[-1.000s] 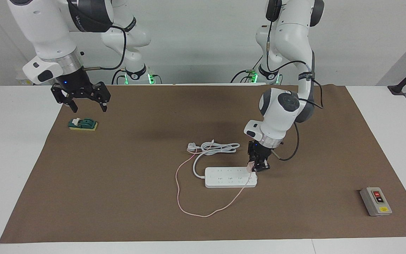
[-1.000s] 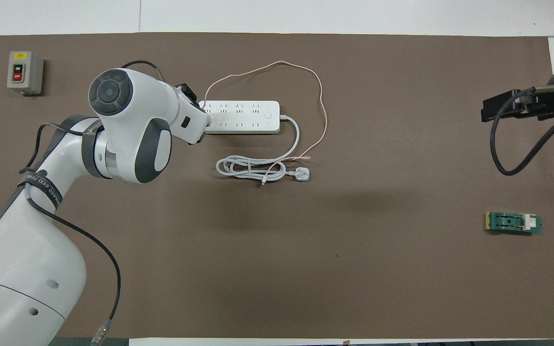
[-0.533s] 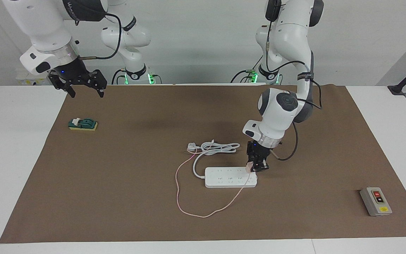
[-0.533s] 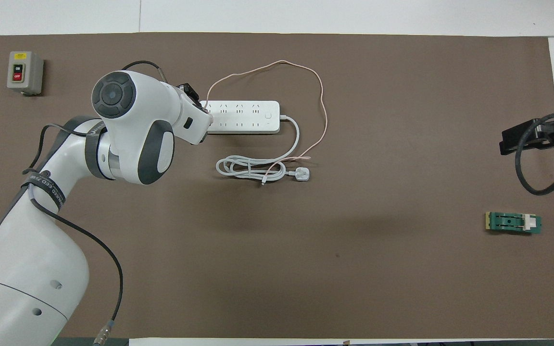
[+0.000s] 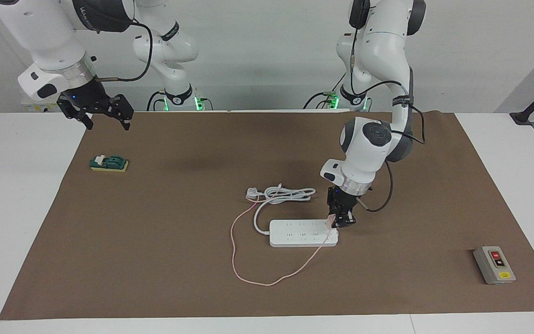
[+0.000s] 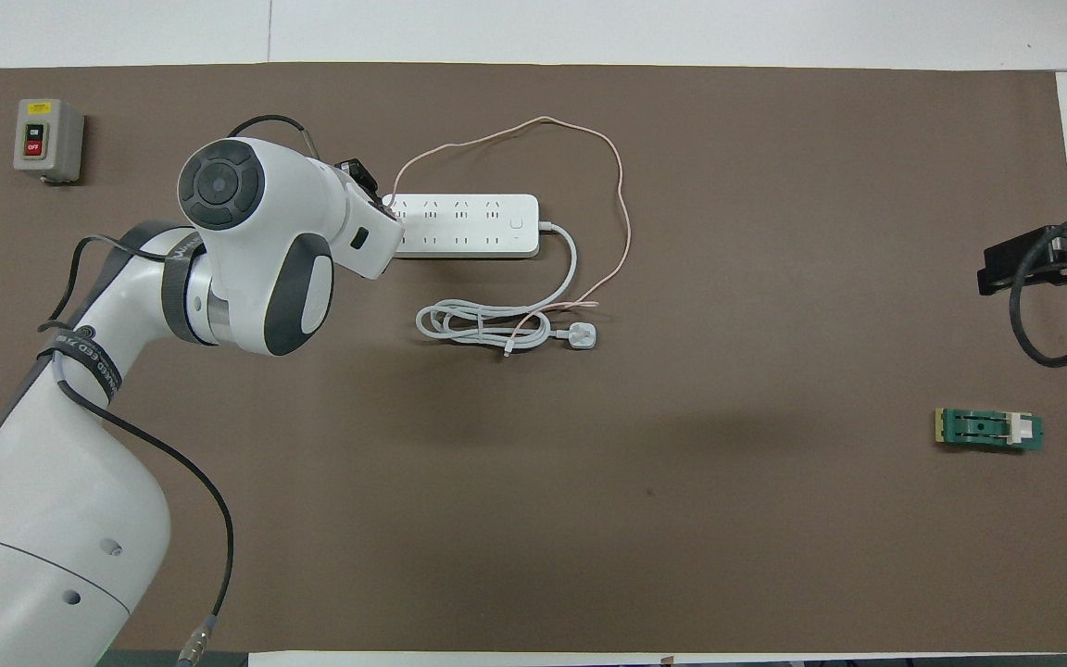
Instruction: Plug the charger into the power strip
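The white power strip (image 5: 303, 233) lies flat mid-mat, its thick cord coiled nearer the robots. My left gripper (image 5: 336, 223) points down over the strip's end toward the left arm's end of the table. It is shut on the small pale pink charger (image 5: 329, 222), which sits at the strip's top face. The charger's thin pink cable (image 5: 257, 279) loops across the mat farther from the robots. In the overhead view the power strip (image 6: 464, 225) shows, but the left wrist hides the charger. My right gripper (image 5: 104, 121) hangs open in the air, over the mat's edge at the right arm's end.
A white three-pin plug (image 5: 251, 192) lies beside the coiled cord. A green switch block (image 5: 109, 163) sits on the mat toward the right arm's end. A grey box with red and black buttons (image 5: 494, 264) stands toward the left arm's end, farther from the robots.
The right arm has drawn back toward the robots, away from the green block. The left gripper has shifted only slightly over the strip's end, still holding the charger.
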Available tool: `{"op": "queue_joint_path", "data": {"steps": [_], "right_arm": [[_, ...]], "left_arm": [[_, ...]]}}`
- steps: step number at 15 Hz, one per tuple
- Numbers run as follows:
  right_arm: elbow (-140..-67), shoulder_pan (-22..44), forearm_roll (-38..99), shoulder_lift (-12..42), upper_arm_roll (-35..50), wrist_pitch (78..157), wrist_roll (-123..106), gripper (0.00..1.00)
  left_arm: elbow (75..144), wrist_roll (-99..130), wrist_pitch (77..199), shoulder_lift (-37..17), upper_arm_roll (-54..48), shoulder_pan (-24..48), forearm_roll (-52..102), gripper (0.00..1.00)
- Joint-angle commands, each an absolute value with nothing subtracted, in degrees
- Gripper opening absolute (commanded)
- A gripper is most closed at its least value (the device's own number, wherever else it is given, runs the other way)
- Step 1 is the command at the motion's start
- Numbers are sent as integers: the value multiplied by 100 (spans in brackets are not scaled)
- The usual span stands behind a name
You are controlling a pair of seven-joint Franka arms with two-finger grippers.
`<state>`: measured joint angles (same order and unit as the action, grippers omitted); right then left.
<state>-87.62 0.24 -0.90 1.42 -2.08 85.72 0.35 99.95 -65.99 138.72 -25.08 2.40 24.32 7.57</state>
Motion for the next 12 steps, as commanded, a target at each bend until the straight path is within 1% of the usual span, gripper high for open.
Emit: {"op": "queue_joint_path", "data": {"steps": [1, 6, 12], "right_arm": [[-8965, -97, -167, -26, -97, 8736, 114, 100], [-8956, -88, -176, -26, -88, 8736, 193, 100], [-8956, -35, -167, -18, -97, 8719, 220, 100]], "left_arm": [[10063, -6530, 13861, -2531, 290, 2514, 615, 0], [10081, -6495, 13817, -2514, 264, 2549, 659, 0], [10072, -6337, 13430, -2479, 255, 2566, 668, 0]]}}
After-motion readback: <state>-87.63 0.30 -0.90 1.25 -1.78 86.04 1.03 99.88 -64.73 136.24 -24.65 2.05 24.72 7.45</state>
